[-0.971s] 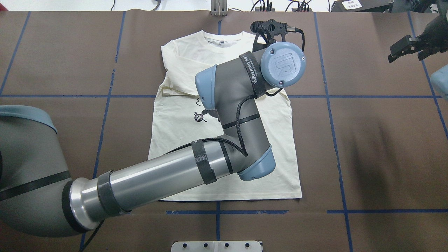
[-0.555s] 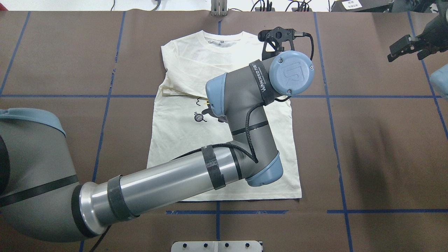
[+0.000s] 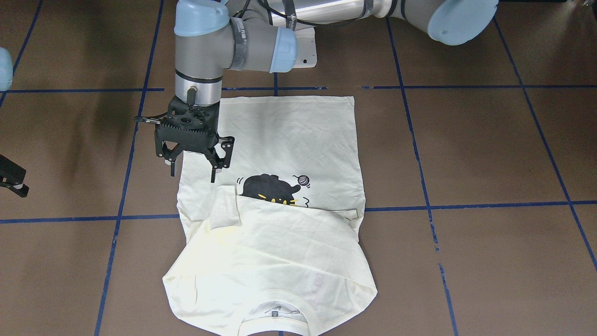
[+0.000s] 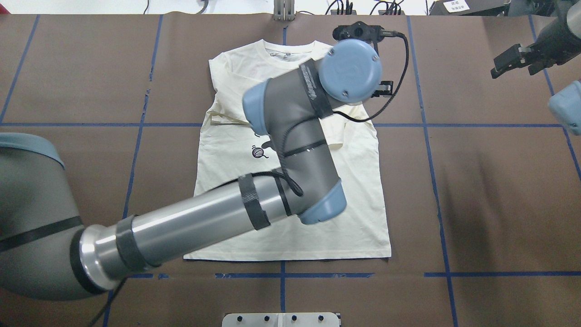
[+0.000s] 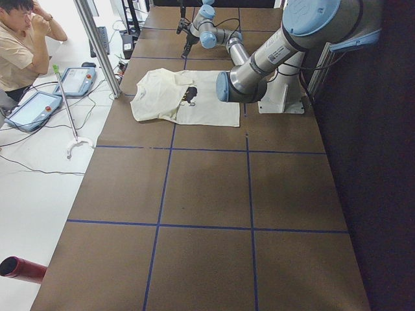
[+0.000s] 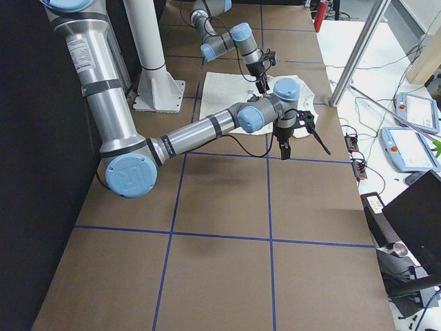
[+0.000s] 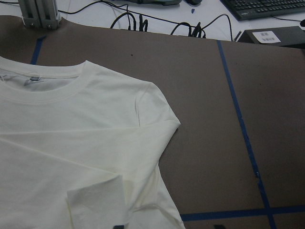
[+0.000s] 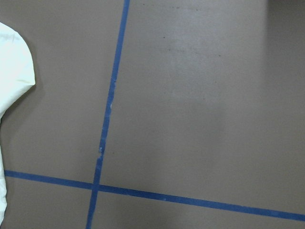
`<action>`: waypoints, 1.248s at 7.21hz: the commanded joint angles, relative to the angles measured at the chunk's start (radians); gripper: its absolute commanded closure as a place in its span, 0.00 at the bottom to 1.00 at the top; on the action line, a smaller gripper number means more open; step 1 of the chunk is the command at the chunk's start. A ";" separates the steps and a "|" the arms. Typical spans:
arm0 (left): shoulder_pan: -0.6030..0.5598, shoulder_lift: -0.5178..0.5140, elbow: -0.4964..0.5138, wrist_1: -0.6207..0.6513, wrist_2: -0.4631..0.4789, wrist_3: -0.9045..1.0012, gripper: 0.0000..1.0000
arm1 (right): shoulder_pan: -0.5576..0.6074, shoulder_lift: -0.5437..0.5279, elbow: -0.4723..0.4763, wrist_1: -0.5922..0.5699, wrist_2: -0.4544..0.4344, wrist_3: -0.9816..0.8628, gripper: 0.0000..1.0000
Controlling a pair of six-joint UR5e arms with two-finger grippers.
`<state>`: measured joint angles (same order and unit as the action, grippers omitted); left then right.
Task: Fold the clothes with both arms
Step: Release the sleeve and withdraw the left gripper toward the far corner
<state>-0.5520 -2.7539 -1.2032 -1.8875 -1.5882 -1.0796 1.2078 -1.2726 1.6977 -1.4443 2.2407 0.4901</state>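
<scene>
We see the T-shirt lying flat on the brown tabletop, print side up. Its sleeves are folded inward over the chest. Plain cream cloth therefore covers the stretch from the collar down to the cat print and hides the cat's upper half. The small yarn ball beside the cat is uncovered. One folded cuff rests on the T-shirt just beside the cat. From the print to the hem the cloth lies smooth.

The left arm crosses diagonally above the T-shirt and hides much of the print in the overhead view. Its left pincer hangs point-down over the T-shirt's side edge, near the folded cuff. We find it released: the fingers are spread with nothing between them. Its wrist view shows the cloth lying some way below.

The right pincer is well off the T-shirt, out beyond that same side edge and over bare tabletop. Its wrist view catches only a rounded bit of the T-shirt at the border. Its fingers also stand apart and hold nothing. The right arm does not reach over the T-shirt at all.

A white base plate sits just beyond the T-shirt's hem. Blue tape lines run up to the T-shirt and pass beneath it. An operator sits well beyond the T-shirt's collar end.
</scene>
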 commanded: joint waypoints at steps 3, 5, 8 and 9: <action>-0.322 0.369 -0.317 0.001 -0.338 0.587 0.00 | -0.207 0.186 -0.023 0.022 -0.108 0.327 0.00; -0.458 0.465 -0.317 -0.010 -0.436 0.854 0.00 | -0.311 0.327 -0.064 -0.104 -0.240 0.425 0.00; -0.586 0.618 -0.309 -0.114 -0.571 0.971 0.00 | -0.459 0.556 -0.261 -0.206 -0.448 0.533 0.02; -0.624 0.626 -0.284 -0.114 -0.597 0.975 0.00 | -0.499 0.625 -0.374 -0.205 -0.507 0.538 0.04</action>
<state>-1.1334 -2.1528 -1.5076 -1.9886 -2.1488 -0.1123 0.7643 -0.7353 1.4489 -1.6434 1.8161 1.0098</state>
